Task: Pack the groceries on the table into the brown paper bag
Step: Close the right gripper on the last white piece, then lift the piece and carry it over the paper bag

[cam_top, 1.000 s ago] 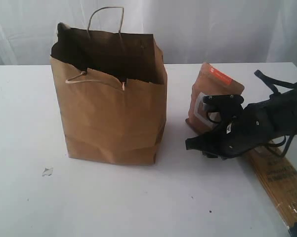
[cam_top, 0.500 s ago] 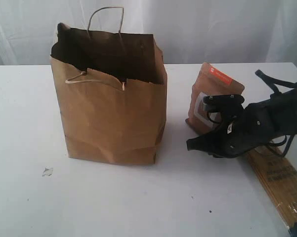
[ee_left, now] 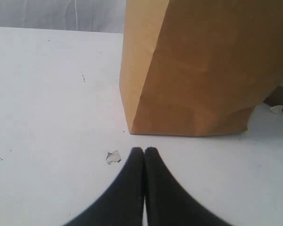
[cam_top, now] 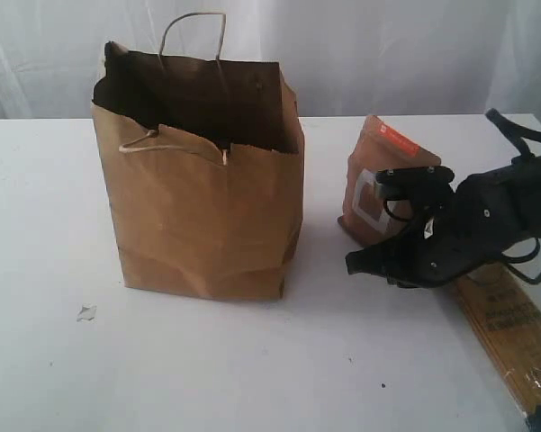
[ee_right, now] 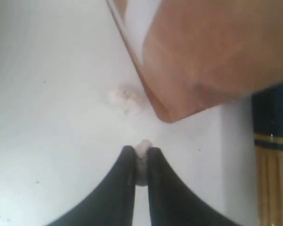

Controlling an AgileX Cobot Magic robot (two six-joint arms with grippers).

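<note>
The right gripper point(cam_top: 351, 263) sat low over the table point(cam_top: 252, 369), right of centre in the exterior view, fingers drawn narrow on what looked like a white crumb point(ee_right: 142, 147) (no grocery); the brown pouch point(cam_top: 371, 162) stood upright just above those tips, long axis vertical, the spaghetti pack point(cam_top: 509, 328) lying at lower right. The left gripper point(ee_left: 144, 151) was pressed closed, empty, by the brown paper bag point(cam_top: 207, 216) left of centre; the right arm looked far nearer both groceries.

Spaghetti pack point(cam_top: 509, 337) cut off; white bit point(ee_right: 143, 145) in right gripper point(ee_right: 141, 151) unidentifiable (tiny).
</note>
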